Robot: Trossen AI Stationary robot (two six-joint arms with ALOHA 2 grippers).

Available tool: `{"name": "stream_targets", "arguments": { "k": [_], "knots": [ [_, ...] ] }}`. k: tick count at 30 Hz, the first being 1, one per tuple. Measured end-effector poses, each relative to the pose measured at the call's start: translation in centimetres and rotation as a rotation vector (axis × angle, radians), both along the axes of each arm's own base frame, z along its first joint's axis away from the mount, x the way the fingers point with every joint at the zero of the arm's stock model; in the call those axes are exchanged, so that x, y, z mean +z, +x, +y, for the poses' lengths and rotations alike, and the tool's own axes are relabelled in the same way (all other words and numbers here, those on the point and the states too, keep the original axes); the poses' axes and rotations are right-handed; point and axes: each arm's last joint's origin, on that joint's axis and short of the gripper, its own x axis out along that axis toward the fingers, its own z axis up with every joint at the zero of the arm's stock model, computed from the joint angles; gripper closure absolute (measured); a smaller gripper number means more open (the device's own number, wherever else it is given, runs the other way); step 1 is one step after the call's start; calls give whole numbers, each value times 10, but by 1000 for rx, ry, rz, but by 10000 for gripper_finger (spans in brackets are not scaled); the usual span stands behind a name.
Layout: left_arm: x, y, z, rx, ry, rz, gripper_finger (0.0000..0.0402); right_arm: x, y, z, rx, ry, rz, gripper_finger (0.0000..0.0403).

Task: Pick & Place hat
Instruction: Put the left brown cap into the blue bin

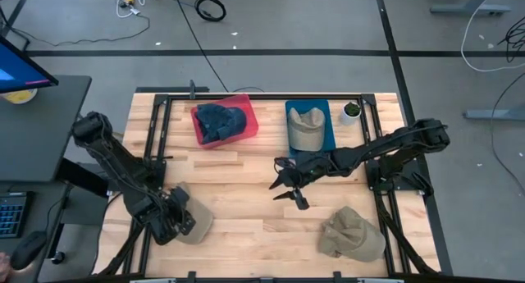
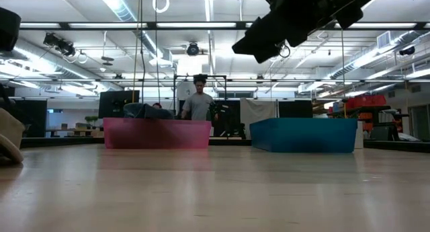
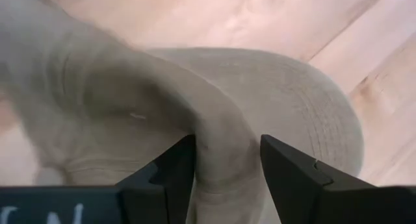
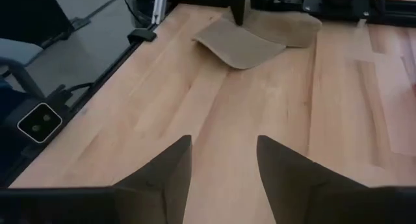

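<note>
A beige cap [image 1: 194,221] lies at the table's near left corner, with my left gripper [image 1: 176,220] down on it; the low view shows its edge [image 2: 9,142] at table level. In the right wrist view the cap [image 4: 260,36] sits with its brim toward the camera. My right gripper [image 1: 290,189] hangs open over the bare middle of the table, touching nothing. A second beige cap [image 1: 353,234] rests on the table near the right front. A red bin [image 1: 243,102] holds a dark blue hat [image 1: 221,120]; a blue bin [image 1: 324,135] holds a beige hat [image 1: 305,125]. My left gripper [image 3: 227,165] has a raised fold of the cap's crown [image 3: 224,143] between its two part-open fingers [image 3: 174,167], coming from above and pointing down. The stitched brim [image 3: 312,113] spreads beyond the fingers. The cap still rests on the table.
A small potted plant [image 1: 351,111] stands beside the blue bin at the far right. A black frame [image 1: 156,135] borders the tabletop. Bare wood [image 1: 238,184] lies between the two arms. A person [image 2: 199,103] stands in the room behind the bins.
</note>
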Motion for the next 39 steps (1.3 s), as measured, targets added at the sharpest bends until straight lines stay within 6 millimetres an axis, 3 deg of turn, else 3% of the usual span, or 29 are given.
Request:
{"name": "stream_targets", "arguments": {
  "k": [8,11,16,20,24,30,39],
  "knots": [
    [-18,6,-5,1,110,-1,231,1,0,4,13,-1,-11,224],
    [-17,10,-6,25,115,-72,270,1,0,4,11,1,-10,224],
    [-15,20,-12,-89,105,-149,383,5,2,5,21,-11,-68,224],
    [-11,38,-10,-166,117,-225,386,17,7,8,43,-27,-219,224],
    [-3,70,1,-295,202,-345,392,20,13,15,82,-66,-352,222],
    [15,115,33,-442,348,-521,390,15,26,21,83,-71,-309,181],
    [32,144,71,-596,434,-560,393,-6,47,16,-40,-297,-259,116]
  ]
}}
